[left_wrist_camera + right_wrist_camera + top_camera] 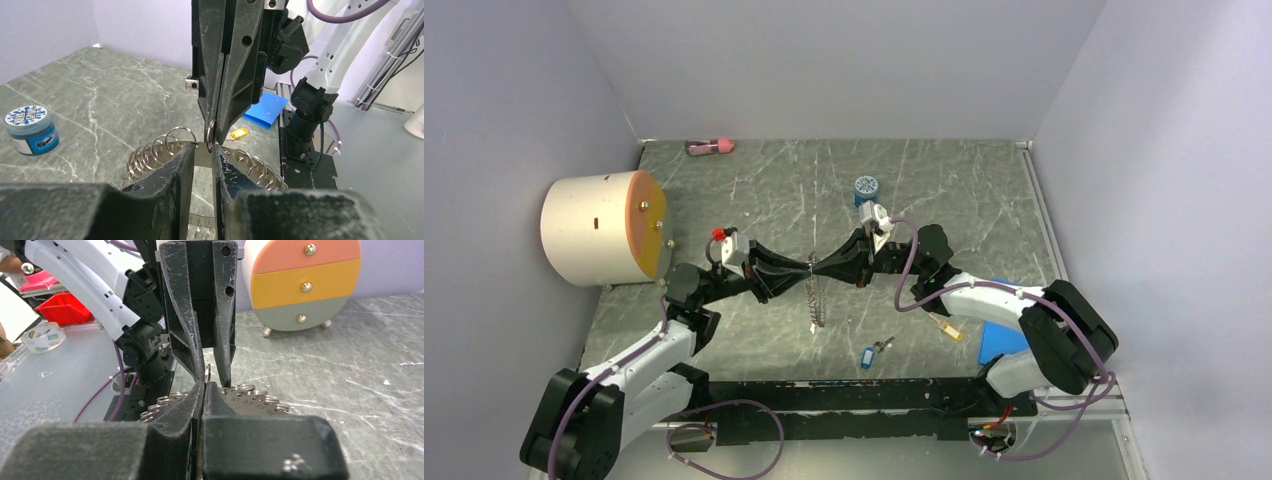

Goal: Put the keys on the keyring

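right pincer (825, 267) from the side clamps the keyring (817, 300) mid-table; blue key (869, 356) and yellow key (951, 331) lie loose nearby. left wrist: left pincer (204, 152) barely parted around a loop. right wrist: light, stiff, slippery wire; probably best pinched flat.

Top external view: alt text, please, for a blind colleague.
The left tool and right tool meet mid-table at the grey coiled metal keyring. The blue-headed metal key and yellow-headed metal key lie loose, apart from it.

Keyring (817, 300) partly hidden between the jaws.
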### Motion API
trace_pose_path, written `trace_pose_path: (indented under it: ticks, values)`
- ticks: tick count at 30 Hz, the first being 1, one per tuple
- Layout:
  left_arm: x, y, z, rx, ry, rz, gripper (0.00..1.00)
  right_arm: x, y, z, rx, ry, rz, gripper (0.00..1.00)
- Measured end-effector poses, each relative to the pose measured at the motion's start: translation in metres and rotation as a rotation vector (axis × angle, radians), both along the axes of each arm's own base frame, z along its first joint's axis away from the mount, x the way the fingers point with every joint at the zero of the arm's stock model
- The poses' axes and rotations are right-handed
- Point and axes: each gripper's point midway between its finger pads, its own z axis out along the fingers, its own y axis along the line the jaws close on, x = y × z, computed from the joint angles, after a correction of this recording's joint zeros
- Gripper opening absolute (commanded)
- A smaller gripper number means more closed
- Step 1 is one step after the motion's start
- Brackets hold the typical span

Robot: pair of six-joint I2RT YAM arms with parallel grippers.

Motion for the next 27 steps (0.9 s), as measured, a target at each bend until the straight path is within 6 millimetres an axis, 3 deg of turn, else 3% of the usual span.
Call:
trace_pose_path:
  ticks: [5,10,13,17,22,27]
  values:
    - [0.002,-0.001,0.006,-0.016,-0.009,-0.007,0.22,0.001,-0.001,0.001,0.001,-0.003,-0.004,0.00]
    - [0.000,-0.003,0.012,-0.024,-0.018,-0.022,0.05,0.001,-0.001,0.001,0.002,-0.004,-0.004,0.00]
    - [-0.002,-0.004,0.013,-0.021,-0.022,-0.033,0.02,0.001,-0.001,0.002,0.004,-0.006,-0.004,0.00]
    - [-0.002,-0.004,0.013,-0.006,-0.021,-0.034,0.03,0.002,-0.001,0.002,0.003,-0.005,-0.009,0.11]
    - [-0.005,-0.003,0.010,0.041,-0.027,-0.026,0.03,0.003,-0.002,0.002,0.002,-0.010,-0.021,0.39]
    - [-0.005,-0.002,0.009,0.103,-0.029,-0.020,0.03,0.005,-0.002,0.006,0.010,-0.025,-0.038,0.42]
